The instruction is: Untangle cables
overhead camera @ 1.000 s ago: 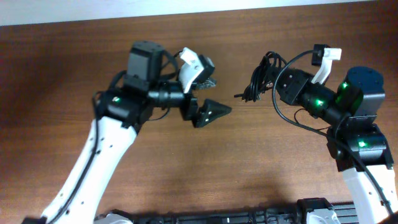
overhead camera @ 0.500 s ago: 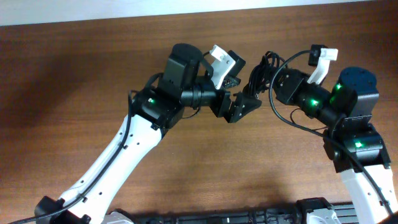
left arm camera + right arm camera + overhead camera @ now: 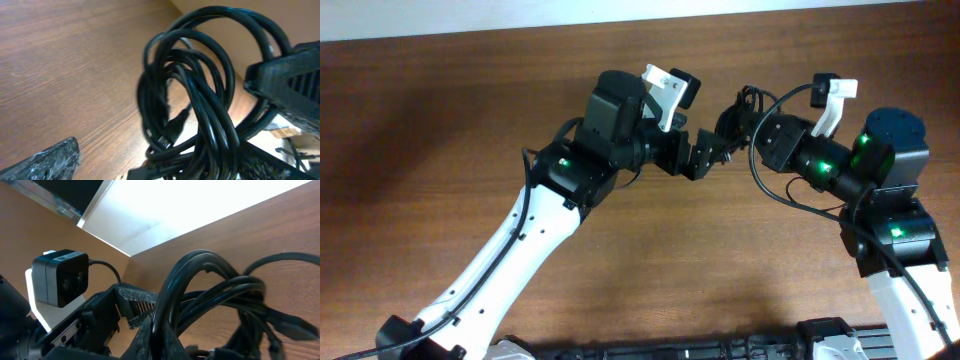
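Overhead: our right claw [image 3: 752, 128] pinches the cables [image 3: 747, 101] near the table's [image 3: 420, 150] far edge; our spread left claw [image 3: 708, 148] brackets them.

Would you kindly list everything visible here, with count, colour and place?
cables: one tangled bundle, strand count unclear, black, far middle of the table, gripped by the right end effector
table: one, brown wood, beneath everything
white strip: one, white, along the table's far edge
left end effector: one, black, open, close against the bundle's left side
right end effector: one, black, shut on the cables
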Controlling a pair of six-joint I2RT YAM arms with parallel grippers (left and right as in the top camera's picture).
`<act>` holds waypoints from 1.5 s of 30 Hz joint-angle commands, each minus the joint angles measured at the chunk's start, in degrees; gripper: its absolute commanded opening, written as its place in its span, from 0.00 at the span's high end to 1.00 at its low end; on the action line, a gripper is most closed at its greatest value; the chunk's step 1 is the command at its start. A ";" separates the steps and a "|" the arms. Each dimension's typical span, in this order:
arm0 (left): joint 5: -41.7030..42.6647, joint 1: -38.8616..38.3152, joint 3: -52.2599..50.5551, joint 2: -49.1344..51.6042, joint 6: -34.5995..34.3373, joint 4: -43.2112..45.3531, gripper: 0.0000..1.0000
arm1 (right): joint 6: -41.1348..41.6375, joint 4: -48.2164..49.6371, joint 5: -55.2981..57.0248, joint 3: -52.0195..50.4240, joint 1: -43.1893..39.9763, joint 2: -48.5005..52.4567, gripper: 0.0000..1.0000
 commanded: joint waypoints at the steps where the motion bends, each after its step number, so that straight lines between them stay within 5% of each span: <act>1: -5.88 0.04 0.26 0.96 -0.92 -1.64 0.01 | -0.74 2.32 -5.84 0.98 0.33 -0.35 0.96; 16: -15.02 1.22 0.26 4.24 -0.94 -6.73 0.01 | -0.72 6.10 -8.66 0.98 0.31 -1.92 0.96; 26: -15.32 9.35 0.26 4.24 -0.74 -5.86 0.01 | -0.74 6.03 -12.46 0.98 0.31 -1.92 0.96; 32: -4.85 9.35 0.26 4.22 8.96 -4.50 0.00 | -0.74 5.62 -12.48 0.98 0.31 -1.92 0.96; 39: 21.59 9.16 0.26 4.24 28.52 -1.20 0.01 | -0.74 5.68 -12.48 0.98 0.31 -1.92 0.96; 45: 23.26 9.05 0.26 4.24 28.81 -1.38 0.01 | -0.72 6.73 -14.03 0.98 0.31 -1.92 0.96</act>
